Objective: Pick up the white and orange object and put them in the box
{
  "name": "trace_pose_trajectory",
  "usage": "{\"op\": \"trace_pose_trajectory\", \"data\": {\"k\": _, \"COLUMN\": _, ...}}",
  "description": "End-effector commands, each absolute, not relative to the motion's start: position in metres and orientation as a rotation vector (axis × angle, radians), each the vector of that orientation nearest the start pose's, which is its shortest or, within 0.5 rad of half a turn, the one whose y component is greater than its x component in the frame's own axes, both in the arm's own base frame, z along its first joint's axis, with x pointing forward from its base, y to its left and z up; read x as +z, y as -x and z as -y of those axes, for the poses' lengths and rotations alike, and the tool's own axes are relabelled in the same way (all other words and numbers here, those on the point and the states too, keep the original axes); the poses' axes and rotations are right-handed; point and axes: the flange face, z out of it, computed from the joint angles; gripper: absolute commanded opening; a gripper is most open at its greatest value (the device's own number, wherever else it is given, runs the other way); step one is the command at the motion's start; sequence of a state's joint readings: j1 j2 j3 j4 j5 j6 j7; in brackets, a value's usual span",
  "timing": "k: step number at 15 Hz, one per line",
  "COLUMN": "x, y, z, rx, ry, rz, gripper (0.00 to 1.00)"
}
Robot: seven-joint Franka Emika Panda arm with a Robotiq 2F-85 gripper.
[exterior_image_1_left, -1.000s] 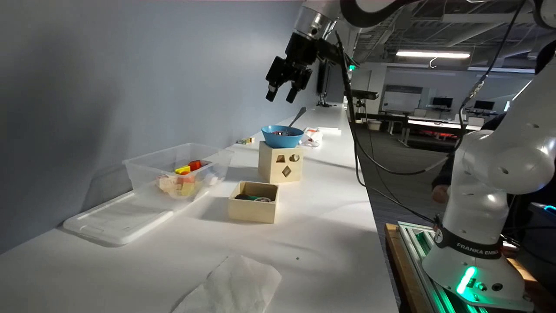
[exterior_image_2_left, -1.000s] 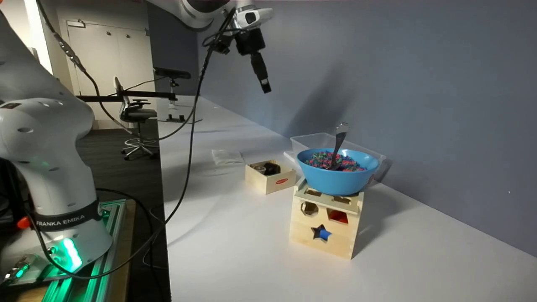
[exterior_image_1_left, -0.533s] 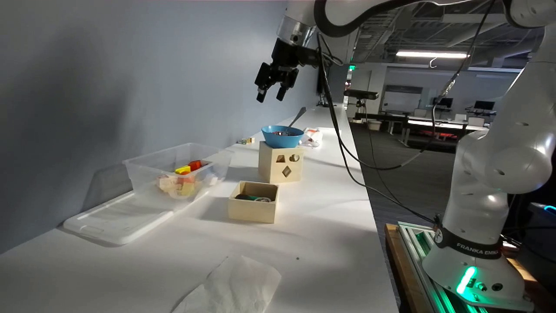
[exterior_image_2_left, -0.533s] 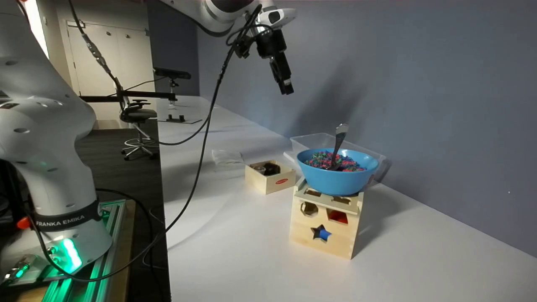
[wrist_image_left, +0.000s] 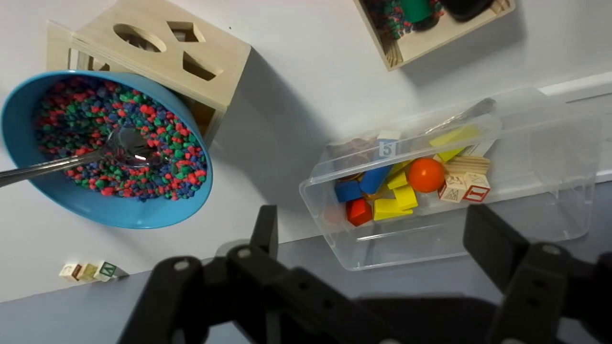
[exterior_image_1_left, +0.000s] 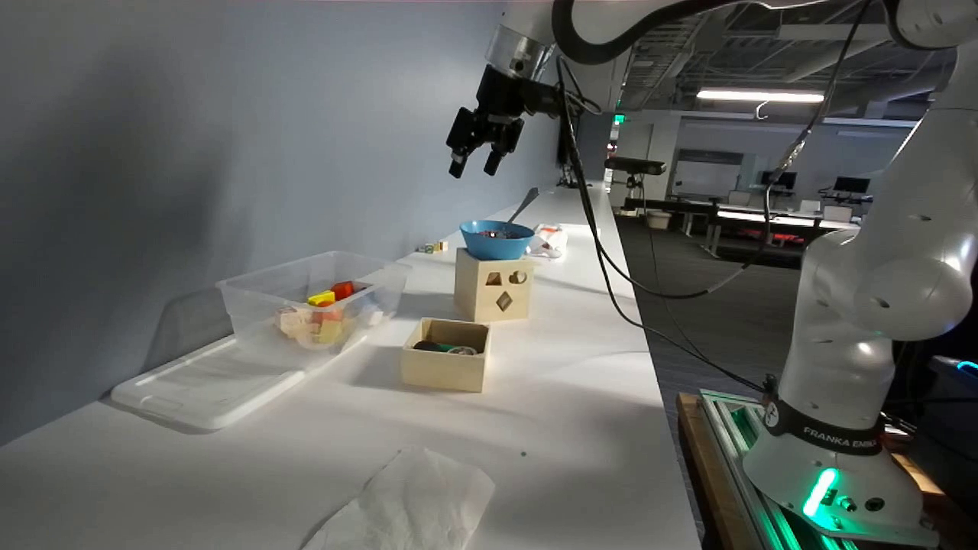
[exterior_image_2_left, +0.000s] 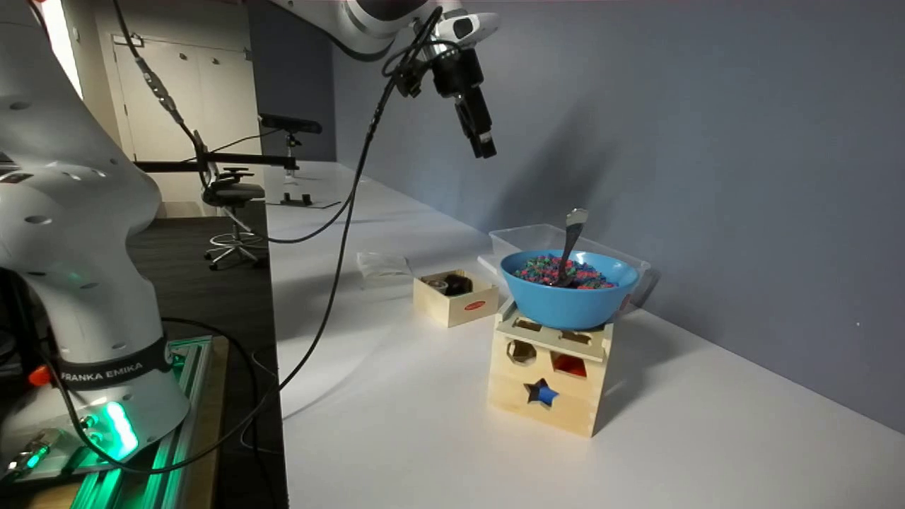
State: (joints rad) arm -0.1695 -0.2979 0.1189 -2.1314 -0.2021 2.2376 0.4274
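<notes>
An orange ball (wrist_image_left: 426,175) lies in the clear plastic bin (wrist_image_left: 571,210) among coloured blocks. Which thing is the white object I cannot tell; pale lettered cubes (wrist_image_left: 464,188) lie beside the ball. The low tan box (exterior_image_1_left: 443,372) stands on the table and also shows in an exterior view (exterior_image_2_left: 452,305) and the wrist view (wrist_image_left: 432,45). It holds dark and green items and coloured bits. My gripper (exterior_image_1_left: 474,166) is high above the table near the wall, also in an exterior view (exterior_image_2_left: 484,148). In the wrist view my gripper (wrist_image_left: 375,231) is open and empty, fingers wide apart.
A taller wooden carton (exterior_image_1_left: 493,294) with cut-out shapes bears a blue bowl (exterior_image_1_left: 497,243) of coloured bits with an upright spoon (exterior_image_2_left: 569,244). A bin lid (exterior_image_1_left: 206,389) lies partly under the bin. A white cloth (exterior_image_1_left: 428,489) lies at the front. Small blocks (wrist_image_left: 88,271) lie near the wall.
My gripper has moved towards the wall, mostly in the first half second, and is nearly still since. The objects on the table have not moved.
</notes>
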Motion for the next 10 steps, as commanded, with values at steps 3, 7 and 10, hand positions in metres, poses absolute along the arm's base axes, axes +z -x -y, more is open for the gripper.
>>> {"op": "trace_pose_trajectory", "data": {"k": 3, "x": 0.581, "y": -0.538, "z": 0.052, "rx": -1.062, "ry": 3.046, "rz": -0.274, "gripper": 1.0}}
{"op": "trace_pose_trajectory", "data": {"k": 7, "x": 0.566, "y": -0.586, "z": 0.06, "rx": -1.108, "ry": 2.909, "rz": -0.078, "gripper": 1.0}}
{"op": "trace_pose_trajectory", "data": {"k": 10, "x": 0.563, "y": -0.612, "z": 0.052, "rx": -0.96, "ry": 2.823, "rz": 0.053, "gripper": 1.0}}
